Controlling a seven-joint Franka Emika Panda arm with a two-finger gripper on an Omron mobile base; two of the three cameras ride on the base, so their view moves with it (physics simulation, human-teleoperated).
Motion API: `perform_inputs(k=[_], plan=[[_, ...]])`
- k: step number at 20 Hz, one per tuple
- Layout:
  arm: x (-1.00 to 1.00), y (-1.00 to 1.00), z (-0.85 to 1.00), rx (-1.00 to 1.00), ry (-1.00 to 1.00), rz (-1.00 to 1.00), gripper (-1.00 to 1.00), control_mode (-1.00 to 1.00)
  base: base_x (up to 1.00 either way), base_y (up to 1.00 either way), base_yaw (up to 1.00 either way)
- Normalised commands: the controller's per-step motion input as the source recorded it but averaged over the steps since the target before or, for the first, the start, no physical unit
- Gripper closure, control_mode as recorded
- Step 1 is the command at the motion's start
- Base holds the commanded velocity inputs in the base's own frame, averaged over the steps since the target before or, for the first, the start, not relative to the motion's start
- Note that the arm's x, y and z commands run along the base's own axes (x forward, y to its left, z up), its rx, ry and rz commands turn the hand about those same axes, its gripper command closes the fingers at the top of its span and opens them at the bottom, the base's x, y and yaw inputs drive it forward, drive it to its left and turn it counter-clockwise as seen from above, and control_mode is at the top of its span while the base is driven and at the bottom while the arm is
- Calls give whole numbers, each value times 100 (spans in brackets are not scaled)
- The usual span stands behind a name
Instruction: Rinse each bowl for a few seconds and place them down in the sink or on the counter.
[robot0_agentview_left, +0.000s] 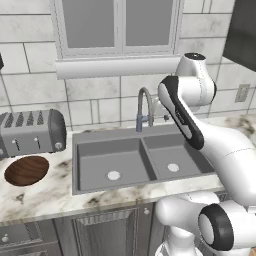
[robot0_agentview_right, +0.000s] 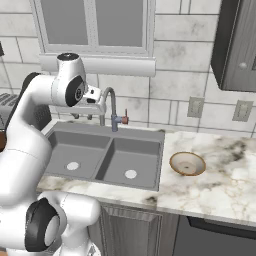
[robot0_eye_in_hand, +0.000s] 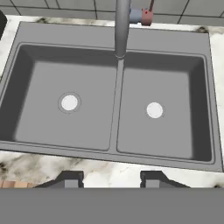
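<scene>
The dark brown wood-grain bowl (robot0_agentview_left: 27, 170) lies on the counter (robot0_agentview_left: 55, 192) left of the sink (robot0_agentview_left: 127, 172), in front of a toaster. On the counter (robot0_agentview_right: 225, 185) right of the sink (robot0_agentview_right: 135, 152) sits the smaller tan bowl (robot0_agentview_right: 187, 163) with its whitish inside up. My gripper (robot0_agentview_right: 82, 117) hangs high over the sink's middle, beside the gooseneck tap (robot0_agentview_right: 110, 105). In the hand view the gripper (robot0_eye_in_hand: 111, 179) is open with nothing between its fingertips (robot0_eye_in_hand: 72, 178), looking down on both basins of the sink (robot0_eye_in_hand: 65, 127) and the tap (robot0_eye_in_hand: 122, 26). No water shows at the spout.
A silver toaster (robot0_agentview_left: 32, 131) stands at the wall on the left counter. A dark wall cabinet (robot0_agentview_right: 235, 45) hangs at the upper right, above outlets (robot0_agentview_right: 195, 106). A window sill (robot0_agentview_left: 115, 67) juts out above the tap.
</scene>
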Motion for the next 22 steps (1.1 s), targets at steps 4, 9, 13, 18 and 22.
perform_inputs(k=[4, 9, 13, 18, 22], plan=[[-2, 0, 0, 0, -2, 0, -100, -100, 0, 0, 0], [-15, -1, 4, -1, -8, 0, -100, -100, 0, 0, 0], [-18, 0, 10, -1, -9, 0, -100, -100, 0, 0, 0], [-17, -5, 10, 0, -9, 0, -100, -100, 0, 0, 0], [-19, -17, 7, 0, -12, 0, -100, -100, 0, 0, 0]])
